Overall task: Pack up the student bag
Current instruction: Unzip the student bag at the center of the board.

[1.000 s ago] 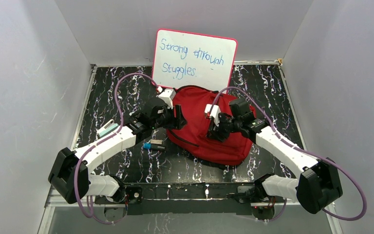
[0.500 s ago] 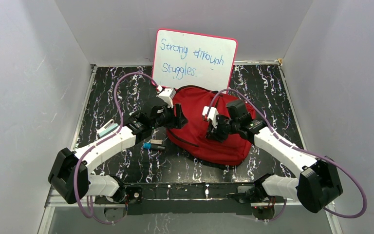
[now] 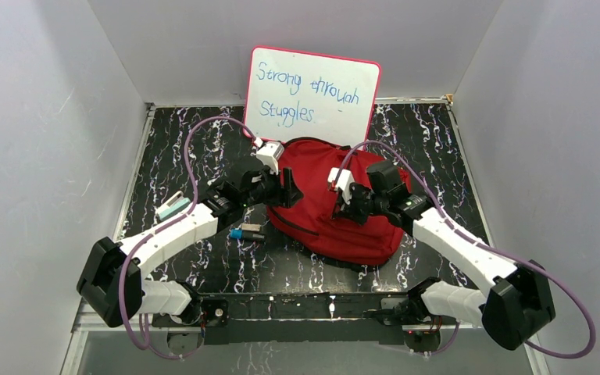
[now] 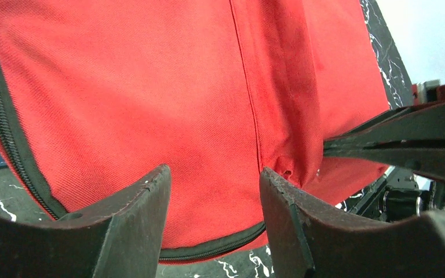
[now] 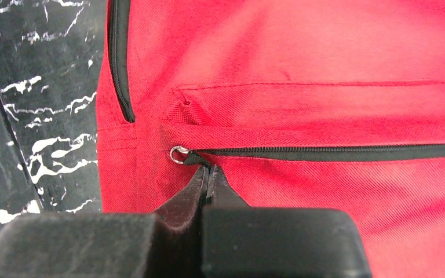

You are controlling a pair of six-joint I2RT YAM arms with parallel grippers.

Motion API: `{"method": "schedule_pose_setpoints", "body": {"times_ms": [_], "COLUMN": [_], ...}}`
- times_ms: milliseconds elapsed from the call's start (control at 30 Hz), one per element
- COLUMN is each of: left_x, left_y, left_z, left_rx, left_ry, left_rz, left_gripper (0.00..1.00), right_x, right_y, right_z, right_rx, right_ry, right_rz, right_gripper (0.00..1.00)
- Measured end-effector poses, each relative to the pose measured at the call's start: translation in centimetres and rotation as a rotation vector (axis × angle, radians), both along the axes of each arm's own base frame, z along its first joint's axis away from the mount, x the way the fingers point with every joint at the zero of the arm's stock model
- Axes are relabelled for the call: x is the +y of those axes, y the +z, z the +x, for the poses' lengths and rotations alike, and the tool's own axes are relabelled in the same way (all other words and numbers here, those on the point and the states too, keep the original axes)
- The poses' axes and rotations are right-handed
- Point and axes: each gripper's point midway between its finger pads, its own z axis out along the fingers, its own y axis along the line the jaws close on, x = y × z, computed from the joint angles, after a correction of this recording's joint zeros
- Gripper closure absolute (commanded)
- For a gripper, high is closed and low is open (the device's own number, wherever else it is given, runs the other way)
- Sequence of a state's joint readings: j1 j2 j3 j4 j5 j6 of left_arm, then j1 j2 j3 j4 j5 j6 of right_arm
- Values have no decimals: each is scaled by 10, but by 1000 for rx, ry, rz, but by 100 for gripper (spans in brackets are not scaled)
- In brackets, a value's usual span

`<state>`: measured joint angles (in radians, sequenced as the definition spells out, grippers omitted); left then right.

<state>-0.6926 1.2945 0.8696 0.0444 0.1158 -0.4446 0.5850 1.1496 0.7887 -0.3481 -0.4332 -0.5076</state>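
Observation:
The student bag (image 3: 316,223), red with black zippers, lies in the middle of the table below the whiteboard. My right gripper (image 3: 343,208) rests on its upper face. In the right wrist view the right gripper (image 5: 208,169) is shut on the black zipper pull (image 5: 196,157), at the closed end of a pocket zipper (image 5: 336,152), just beside the pull's metal ring (image 5: 177,154). My left gripper (image 3: 288,190) is at the bag's left side. Its fingers stand open in the left wrist view, and the left gripper (image 4: 214,174) has red fabric (image 4: 150,87) just beyond it, nothing pinched.
A whiteboard (image 3: 312,94) with handwriting leans against the back wall behind the bag. A small blue and black object (image 3: 247,233) lies left of the bag, and a teal and white item (image 3: 173,207) sits further left by the left arm. Grey walls close in both sides.
The right gripper's jaws have closed on the zipper pull, and the right arm has shifted slightly. The left arm and bag have stayed put.

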Motion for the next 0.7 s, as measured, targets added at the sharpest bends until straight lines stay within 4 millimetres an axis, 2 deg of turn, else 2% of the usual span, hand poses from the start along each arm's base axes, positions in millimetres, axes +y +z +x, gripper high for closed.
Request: {"method": "schedule_pose_setpoints", "body": {"times_ms": [167, 300, 433, 700], "left_x": [-8, -19, -35, -59], "left_y": [2, 9, 11, -16], "left_z": [-7, -15, -33, -77], "left_rx": [-23, -87, -175, -394], "left_ry": [-73, -141, -238, -455], "left_rz": [-24, -40, -31, 82], "left_gripper": [45, 44, 43, 42], "right_x": [-6, -13, -19, -28], "right_y": [19, 21, 23, 19], "right_z": [7, 16, 30, 47], "right_rx": [-30, -16, 3, 43], "right_ry": [-111, -223, -339, -489], "right_rz": [32, 24, 3, -35], "right_gripper": [100, 100, 100, 100]}}
